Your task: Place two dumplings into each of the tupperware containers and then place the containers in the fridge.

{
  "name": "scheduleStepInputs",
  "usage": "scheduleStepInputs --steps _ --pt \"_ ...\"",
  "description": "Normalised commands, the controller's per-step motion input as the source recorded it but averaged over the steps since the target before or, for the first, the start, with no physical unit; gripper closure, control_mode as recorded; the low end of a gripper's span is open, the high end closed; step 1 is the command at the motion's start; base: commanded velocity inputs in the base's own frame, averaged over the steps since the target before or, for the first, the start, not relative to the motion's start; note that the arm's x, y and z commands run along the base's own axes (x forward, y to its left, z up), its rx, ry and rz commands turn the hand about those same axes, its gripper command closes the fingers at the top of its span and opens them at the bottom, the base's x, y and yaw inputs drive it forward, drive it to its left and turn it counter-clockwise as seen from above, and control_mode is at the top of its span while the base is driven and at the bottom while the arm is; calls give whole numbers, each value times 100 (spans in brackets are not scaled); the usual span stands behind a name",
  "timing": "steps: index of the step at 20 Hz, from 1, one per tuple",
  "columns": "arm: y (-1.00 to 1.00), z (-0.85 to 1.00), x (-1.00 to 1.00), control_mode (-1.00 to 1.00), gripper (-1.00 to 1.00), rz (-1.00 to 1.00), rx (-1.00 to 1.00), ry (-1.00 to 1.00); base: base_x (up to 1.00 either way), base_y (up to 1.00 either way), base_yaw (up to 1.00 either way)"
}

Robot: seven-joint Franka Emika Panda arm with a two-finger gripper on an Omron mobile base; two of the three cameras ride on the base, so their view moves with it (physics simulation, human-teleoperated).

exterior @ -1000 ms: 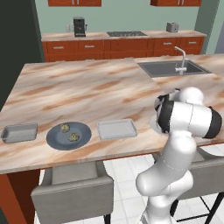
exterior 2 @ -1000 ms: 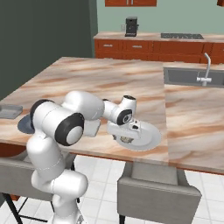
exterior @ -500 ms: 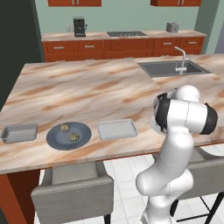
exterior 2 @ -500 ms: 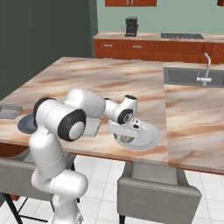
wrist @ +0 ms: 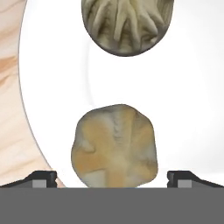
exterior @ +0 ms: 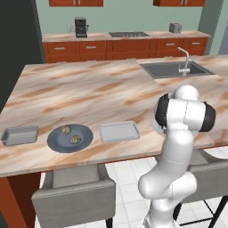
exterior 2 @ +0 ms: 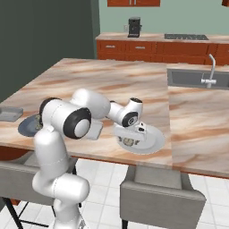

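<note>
In the hand view we see our gripper (wrist: pixel 112 178) with fingers spread wide around a tan dumpling (wrist: pixel 114 146) on the white plate (wrist: pixel 183 109); whether they touch it, we cannot tell. Beyond lies an olive dumpling (wrist: pixel 127 24). Farther left, two tupperware containers (exterior: pixel 118 132) (exterior: pixel 19 135) flank a dark plate (exterior: pixel 84 139).

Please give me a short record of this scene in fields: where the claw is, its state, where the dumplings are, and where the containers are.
claw: open, low over the white plate, one dumpling between its fingertips, not gripped
second dumpling: same white plate, beyond the first
dark plate: two more dumplings on it
tupperware containers: both on the island counter, one on each side of the dark plate, nothing in them
sink: far right of the counter
</note>
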Motion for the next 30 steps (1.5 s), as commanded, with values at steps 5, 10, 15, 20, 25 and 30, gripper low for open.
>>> scheduleStepInputs --steps 5,10,15,20,25,30 --pt "-10 -11 20 -100 -100 0 0 0 0 0 0" --pt "0 -11 0 -100 -100 0 0 0 0 0 0" --pt "0 -19 0 -100 100 0 0 0 0 0 0" --pt "0 8 0 -100 100 1 0 1 0 0 0" --pt "41 47 -10 -100 100 3 0 5 0 0 0" --pt "98 33 -32 -100 100 3 0 6 0 0 0"
